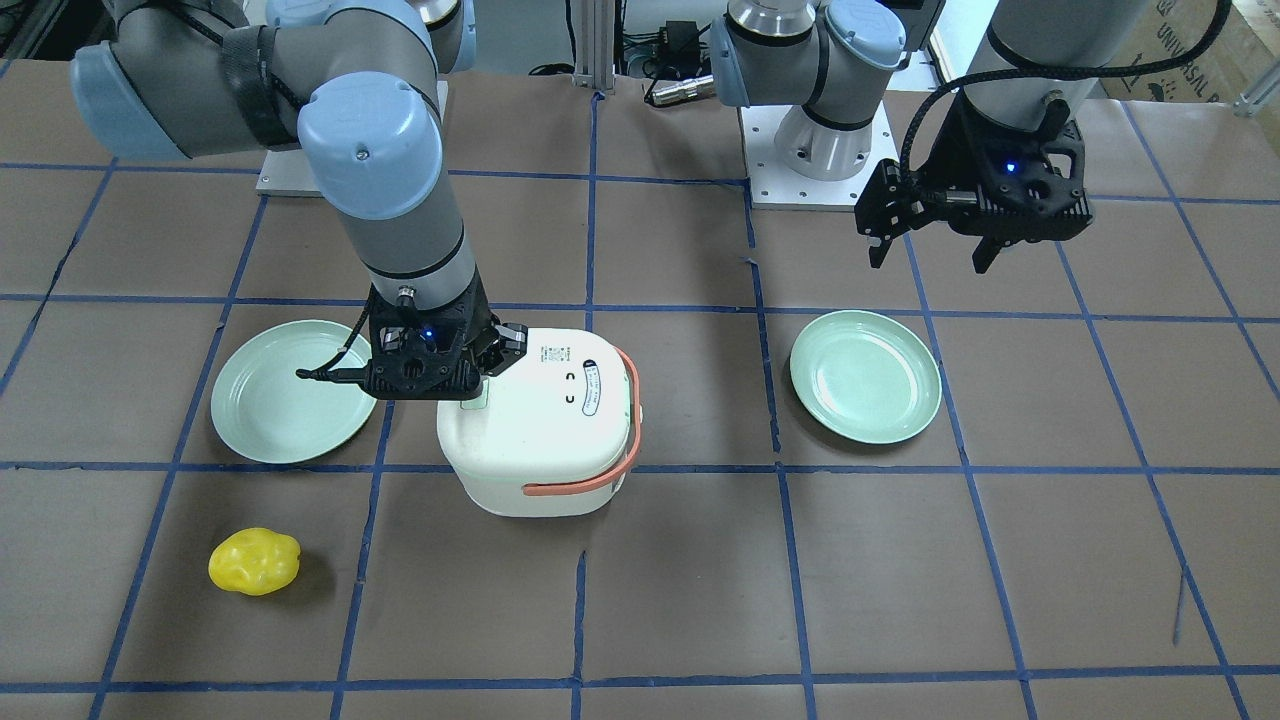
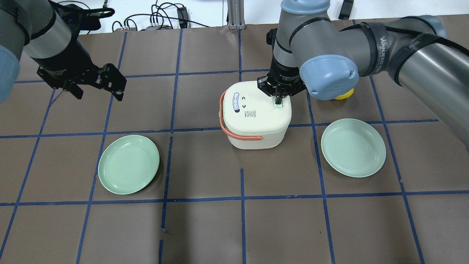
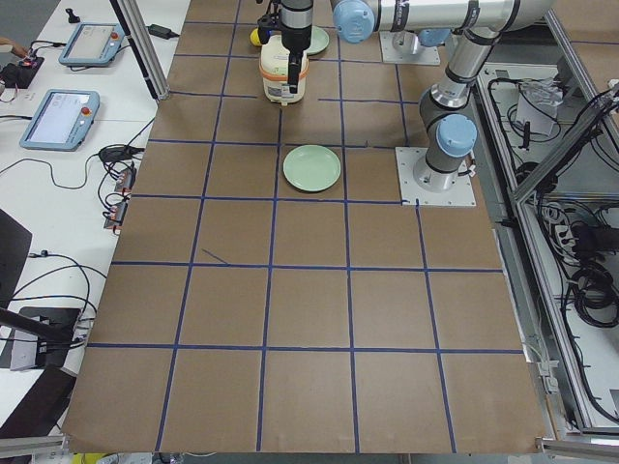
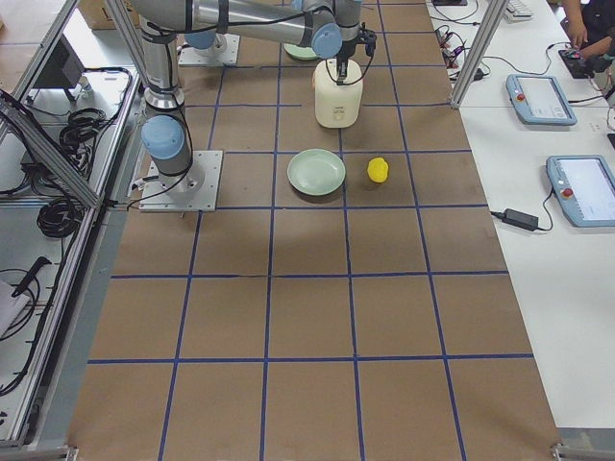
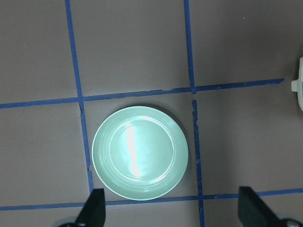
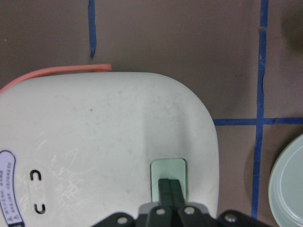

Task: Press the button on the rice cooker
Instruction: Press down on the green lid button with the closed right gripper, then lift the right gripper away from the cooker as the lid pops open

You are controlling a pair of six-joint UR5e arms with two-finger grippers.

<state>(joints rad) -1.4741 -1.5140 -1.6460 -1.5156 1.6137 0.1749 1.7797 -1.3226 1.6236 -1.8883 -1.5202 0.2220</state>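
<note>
Right end effector (image 6: 169, 183) closed, touching rice cooker (image 2: 253, 113) button (image 6: 169, 167), left end effector (image 1: 930, 258) wide apart

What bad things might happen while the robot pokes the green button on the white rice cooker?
Two things might go wrong. The shut right gripper rests narrow tips on the green button, so they might slip off sideways. The button sits near one edge of the rice cooker, which stands free on the table, so a hard push might tilt or slide it.
</note>
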